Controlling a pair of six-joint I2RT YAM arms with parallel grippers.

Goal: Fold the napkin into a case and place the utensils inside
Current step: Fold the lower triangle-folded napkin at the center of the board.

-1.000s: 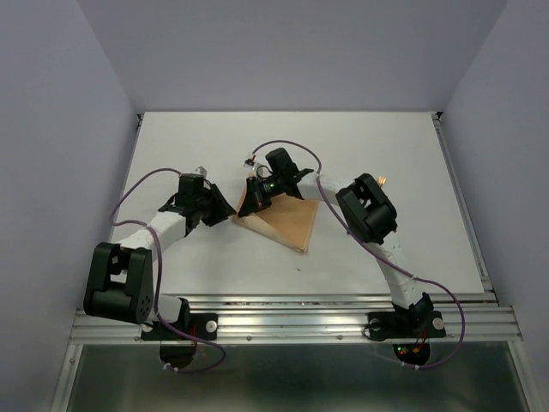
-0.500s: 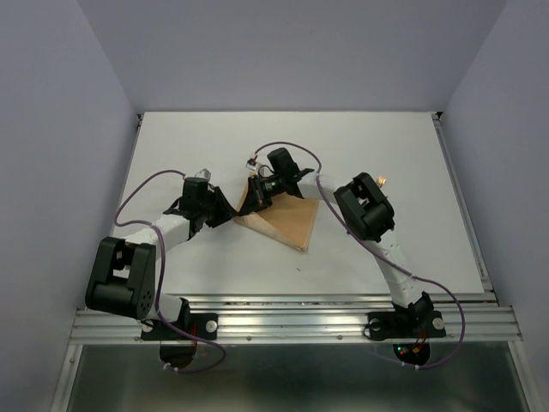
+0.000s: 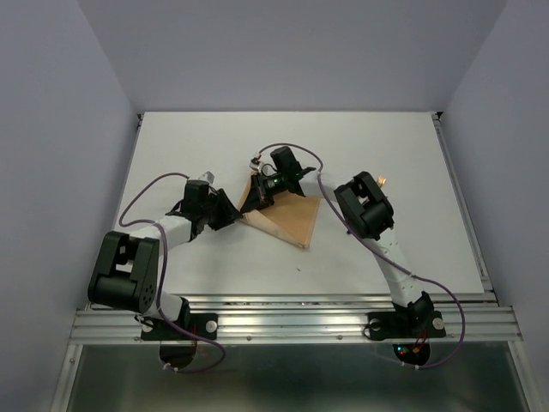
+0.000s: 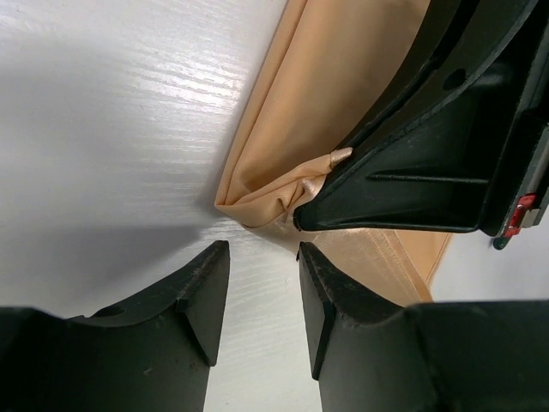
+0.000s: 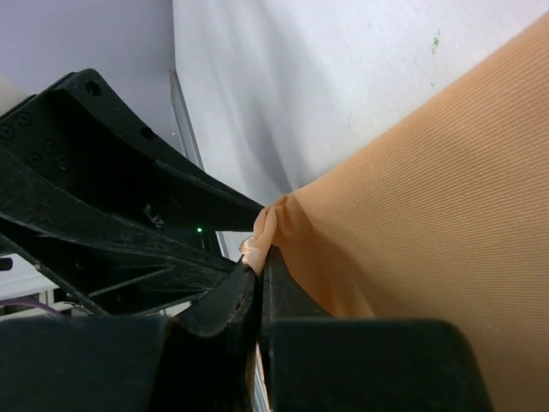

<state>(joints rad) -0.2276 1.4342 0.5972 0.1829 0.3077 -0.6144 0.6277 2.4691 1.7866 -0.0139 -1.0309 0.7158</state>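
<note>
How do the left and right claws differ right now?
The black left claw stands open and empty; the black right claw is shut. The right claw pinches a bunched fold of the peach-orange cloth napkin; the left claw sits just short of it. Both are at the same end of the napkin.

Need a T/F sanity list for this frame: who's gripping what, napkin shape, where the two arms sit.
1. The right jaws are shut on a bunched bit of the peach-orange cloth napkin. True.
2. The left jaws are clamped on the napkin. False: they stand open with nothing between them, just off its corner above the white table.
3. The napkin already lies as a narrow rectangular pocket. False: from the top view it is a broad, roughly square shape.
4. Both sets of jaws are at the same end of the napkin, close together. True.
</note>
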